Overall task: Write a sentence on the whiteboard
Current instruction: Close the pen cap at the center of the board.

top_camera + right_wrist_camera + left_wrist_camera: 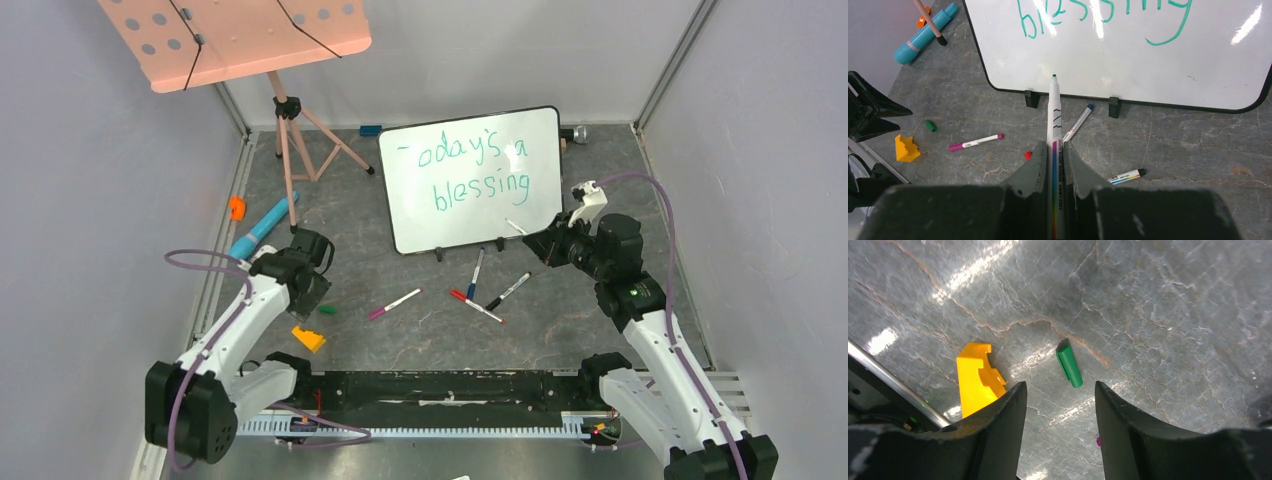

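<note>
The whiteboard (470, 205) stands tilted at the back centre on small black feet. The teal sentence (478, 170) reads "oday's a" over "blessing", with only a short dash where the first letter stands. The board's lower part (1148, 70) and the word "blessing" (1098, 12) fill the top of the right wrist view. My right gripper (545, 243) (1054, 147) is shut on a white marker (1054, 115). The marker's uncapped tip points at the board's bottom edge, just off it. My left gripper (310, 285) (1059, 387) is open and empty, low over the floor by a green cap (1069, 365).
Purple (395, 303), red (477, 306), blue (476, 273) and black-capped (508, 291) markers lie in front of the board. A yellow block (308, 339), a teal tube (262, 227), an orange piece (237, 208) and the pink music stand (240, 35) on its tripod (290, 150) are at the left.
</note>
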Controlling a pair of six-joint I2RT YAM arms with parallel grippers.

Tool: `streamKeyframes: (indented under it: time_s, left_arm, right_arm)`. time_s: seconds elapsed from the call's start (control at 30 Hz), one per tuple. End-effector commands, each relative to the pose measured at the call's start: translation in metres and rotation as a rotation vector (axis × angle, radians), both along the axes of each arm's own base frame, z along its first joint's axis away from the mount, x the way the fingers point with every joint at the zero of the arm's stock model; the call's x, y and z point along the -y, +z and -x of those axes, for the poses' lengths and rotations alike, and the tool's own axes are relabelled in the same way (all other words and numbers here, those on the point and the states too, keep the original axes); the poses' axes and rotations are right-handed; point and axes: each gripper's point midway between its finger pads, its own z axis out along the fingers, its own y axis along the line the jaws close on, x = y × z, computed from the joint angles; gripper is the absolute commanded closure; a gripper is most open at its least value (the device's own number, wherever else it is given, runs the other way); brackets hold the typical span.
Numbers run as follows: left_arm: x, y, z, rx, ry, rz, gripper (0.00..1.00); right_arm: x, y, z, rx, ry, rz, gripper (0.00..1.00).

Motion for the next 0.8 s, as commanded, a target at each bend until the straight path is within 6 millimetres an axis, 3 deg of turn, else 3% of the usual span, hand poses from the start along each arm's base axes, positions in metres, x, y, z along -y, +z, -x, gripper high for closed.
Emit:
streamKeyframes:
  time_s: [0.0,0.33,0.57,0.63,0.77]
  left_arm:
    - [0.010,-0.016,0.005,-0.077,0.111,0.086,0.43]
    - [0.008,-0.039,0.004,-0.096,0.175,0.081,0.44]
    - [0.017,-0.065,-0.011,-0.075,0.170,0.117,0.45]
    - [0.013,-0.069,-0.007,-0.099,0.198,0.095,0.47]
    - [0.011,-0.078,0.001,-0.125,0.256,0.098,0.70]
  right_arm:
    - [-0.001,0.019,-0.005,0.057,0.002,-0.013,1.00]
    - [0.001,0.018,-0.002,0.061,-0.006,-0.016,1.00]
    - [-0.001,0.015,-0.001,0.051,0.006,-0.020,1.00]
    - [-0.002,0.016,0.000,0.049,0.010,-0.023,1.00]
    - [-0.001,0.016,0.001,0.050,0.008,-0.022,1.00]
